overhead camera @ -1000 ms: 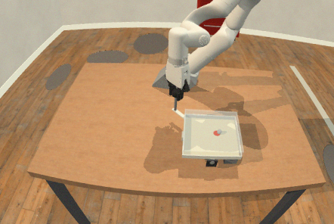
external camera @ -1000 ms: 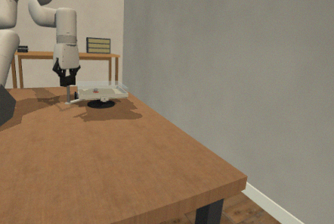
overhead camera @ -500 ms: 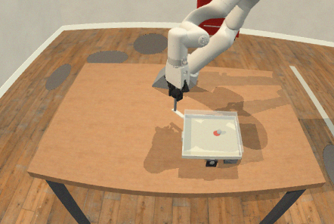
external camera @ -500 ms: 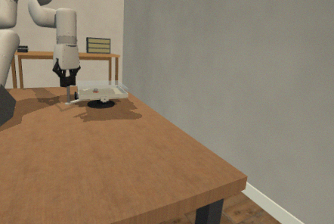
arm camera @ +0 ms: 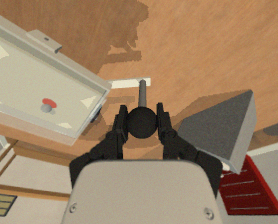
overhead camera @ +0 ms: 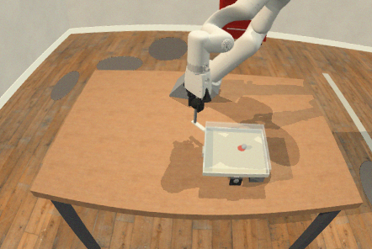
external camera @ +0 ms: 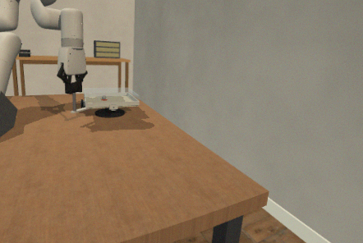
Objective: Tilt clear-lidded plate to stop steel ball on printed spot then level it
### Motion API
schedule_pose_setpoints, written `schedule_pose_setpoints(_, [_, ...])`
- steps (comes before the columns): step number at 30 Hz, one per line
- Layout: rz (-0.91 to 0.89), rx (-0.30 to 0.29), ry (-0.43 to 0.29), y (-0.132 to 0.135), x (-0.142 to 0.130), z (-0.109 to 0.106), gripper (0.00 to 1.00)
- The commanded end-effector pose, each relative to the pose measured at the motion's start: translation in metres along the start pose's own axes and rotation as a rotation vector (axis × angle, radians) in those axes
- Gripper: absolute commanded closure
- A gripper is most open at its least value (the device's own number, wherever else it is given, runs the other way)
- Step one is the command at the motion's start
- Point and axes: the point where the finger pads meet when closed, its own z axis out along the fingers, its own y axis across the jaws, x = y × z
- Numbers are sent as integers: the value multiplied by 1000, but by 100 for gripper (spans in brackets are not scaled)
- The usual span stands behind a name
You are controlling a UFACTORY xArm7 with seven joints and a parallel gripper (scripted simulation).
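- Sitting near the middle of the plate (overhead camera: 236, 149), the steel ball (overhead camera: 247, 146) touches the red spot (overhead camera: 241, 147) at its right edge.
- I see the plate under its clear lid, raised on a dark base (external camera: 110, 112) above the tabletop (overhead camera: 126, 140).
- A white arm (arm camera: 125, 83) leaves the plate's corner and carries an upright rod (arm camera: 142, 93) with a dark knob (arm camera: 142, 123).
- My fingers pinch that knob from both sides.
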Motion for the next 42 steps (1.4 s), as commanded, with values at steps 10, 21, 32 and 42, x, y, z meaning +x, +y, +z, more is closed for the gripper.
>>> schedule_pose_setpoints(10, [0, 1, 0, 0, 2, 0, 100])
schedule_pose_setpoints(21, [0, 1, 0, 0, 2, 0, 100])
schedule_pose_setpoints(32, [0, 1, 0, -1, 1, -1, 100])
schedule_pose_setpoints(42, [0, 1, 0, 0, 4, -1, 100])
